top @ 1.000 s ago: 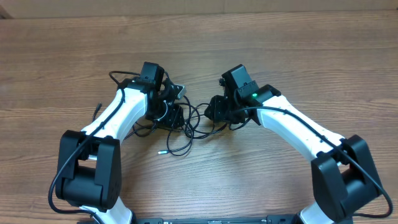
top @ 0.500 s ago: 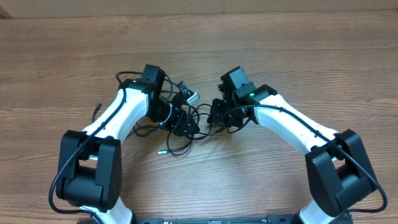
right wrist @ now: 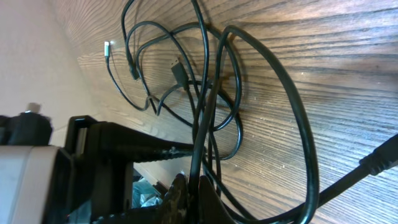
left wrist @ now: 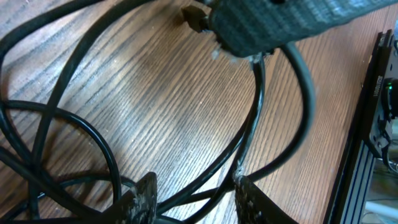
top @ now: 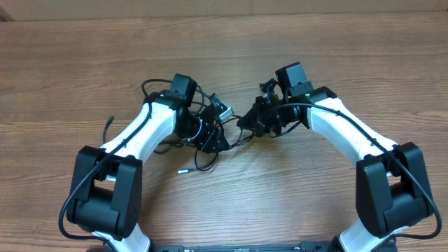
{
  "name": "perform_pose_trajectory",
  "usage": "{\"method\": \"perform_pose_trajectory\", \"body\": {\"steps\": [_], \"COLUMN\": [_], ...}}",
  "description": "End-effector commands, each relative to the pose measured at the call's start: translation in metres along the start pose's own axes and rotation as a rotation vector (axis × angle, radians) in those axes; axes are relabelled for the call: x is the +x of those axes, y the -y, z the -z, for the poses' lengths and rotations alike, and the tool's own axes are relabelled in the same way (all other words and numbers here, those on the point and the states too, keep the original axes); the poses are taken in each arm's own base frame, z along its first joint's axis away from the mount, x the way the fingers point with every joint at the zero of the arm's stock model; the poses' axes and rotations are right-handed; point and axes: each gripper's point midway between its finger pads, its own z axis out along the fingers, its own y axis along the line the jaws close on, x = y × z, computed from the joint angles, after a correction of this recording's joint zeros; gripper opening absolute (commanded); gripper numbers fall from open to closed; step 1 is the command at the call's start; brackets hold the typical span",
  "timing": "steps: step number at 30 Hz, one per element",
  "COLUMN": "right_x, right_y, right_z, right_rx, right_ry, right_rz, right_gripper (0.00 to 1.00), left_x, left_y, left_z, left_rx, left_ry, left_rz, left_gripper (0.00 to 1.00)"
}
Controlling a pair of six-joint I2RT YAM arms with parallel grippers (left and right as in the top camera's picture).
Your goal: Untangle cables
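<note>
Moved: both your white arms (top: 140, 129) have swung away from you since a second ago, the left gripper moving farthest.
Table: brown wood-grain table (top: 350, 56).
Cables: thin black cables (right wrist: 200, 134) lie tangled mid-table between your grippers.
Right gripper (right wrist: 188, 198): pinched closed on one cable strand.
Left gripper (left wrist: 196, 199): fingers parted, with strands running between them.

Table (top: 224, 42) matt wood grain; cables (left wrist: 256, 112) smooth blk plastic.
</note>
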Motion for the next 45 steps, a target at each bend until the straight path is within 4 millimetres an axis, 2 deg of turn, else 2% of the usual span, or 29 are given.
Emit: {"method": "perform_pose_trajectory", "body": {"steps": [1, 6, 10, 20, 25, 28, 31, 35, 38, 45], "right_x": [0.002, 0.006, 0.006, -0.004, -0.004, -0.004, -0.004, -0.004, -0.005, -0.005], "right_y": [-0.001, 0.021, 0.021, 0.024, 0.024, 0.024, 0.024, 0.024, 0.024, 0.024], "right_z": [0.000, 0.001, 0.001, 0.014, 0.014, 0.014, 0.014, 0.014, 0.014, 0.014], "right_rx": [-0.018, 0.088, 0.088, 0.040, 0.040, 0.040, 0.040, 0.040, 0.040, 0.039], "right_ry": [-0.015, -0.009, -0.007, 0.003, 0.004, 0.004, 0.004, 0.004, 0.005, 0.006], "right_rz": [0.016, 0.003, 0.003, -0.038, -0.037, -0.037, -0.037, -0.037, -0.036, -0.034], "right_gripper": [0.04, 0.04, 0.04, 0.04, 0.04, 0.04, 0.04, 0.04, 0.04, 0.04], "left_x": [0.009, 0.003, -0.002, -0.004, -0.005, -0.012, -0.024, -0.033, -0.034, -0.040], "left_y": [0.000, 0.005, 0.008, 0.012, 0.022, 0.011, 0.000, 0.015, 0.004, 0.000], "left_z": [-0.009, -0.015, -0.021, -0.024, -0.033, -0.039, -0.037, -0.022, -0.014, -0.017], "left_rx": [0.004, 0.004, -0.013, -0.006, -0.011, -0.115, -0.166, -0.026, -0.042, -0.084], "left_ry": [-0.021, -0.012, -0.016, -0.011, -0.034, -0.031, 0.015, 0.054, 0.073, 0.087], "left_rz": [0.040, 0.016, 0.001, -0.014, -0.055, -0.011, 0.004, 0.017, 0.037, 0.082], "left_gripper": [0.41, 0.43, 0.47, 0.50, 0.51, 0.50, 0.49, 0.54, 0.56, 0.55]}}
